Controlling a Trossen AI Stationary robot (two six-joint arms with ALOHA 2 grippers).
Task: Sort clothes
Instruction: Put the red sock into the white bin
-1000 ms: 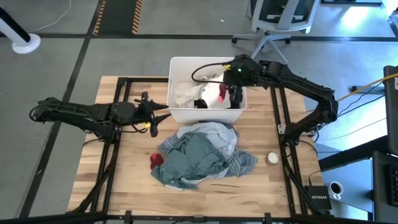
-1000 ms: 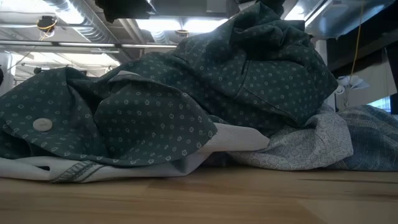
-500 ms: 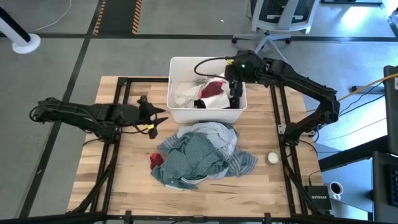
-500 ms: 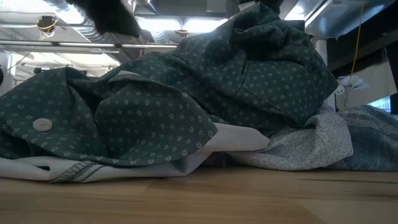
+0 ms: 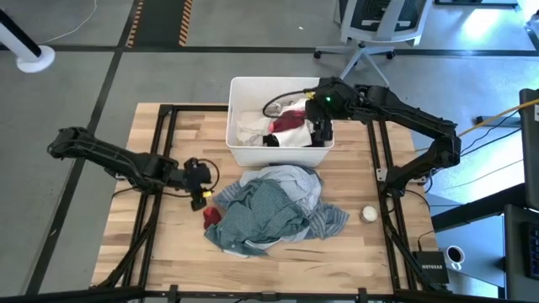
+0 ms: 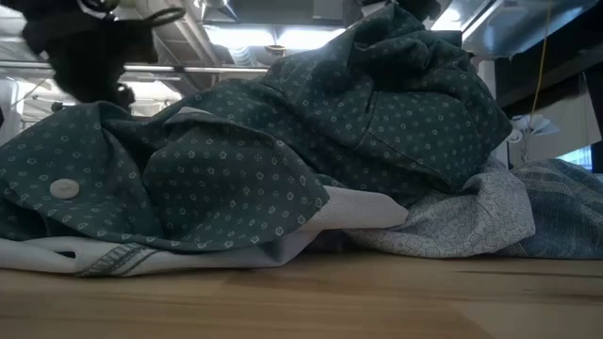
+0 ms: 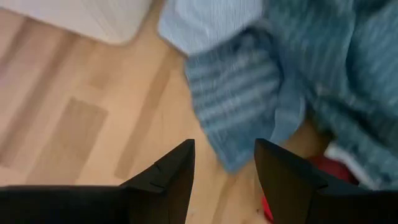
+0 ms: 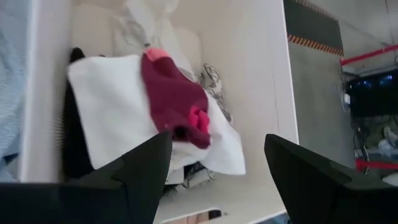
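Gaping right gripper [image 8: 214, 180] fingers, empty.

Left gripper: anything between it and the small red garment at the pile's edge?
Nothing visible. The left gripper, fingers open, hangs over bare wood beside the clothes pile; the red garment lies just beyond its tips, partly tucked under a green patterned shirt.

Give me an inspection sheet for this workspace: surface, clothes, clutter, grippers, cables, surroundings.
Surface: wooden table, bare around the heap.
Job's things: heap of clothes at table centre; small red garment at its left edge; white tub holds white, black and dark red pieces.
Clutter: small white ball right of the heap.
Grippers: left gripper open, low beside the heap's left edge; right gripper open over the tub.
Cables: yellow cable at the right.
Surroundings: office chair behind the table.
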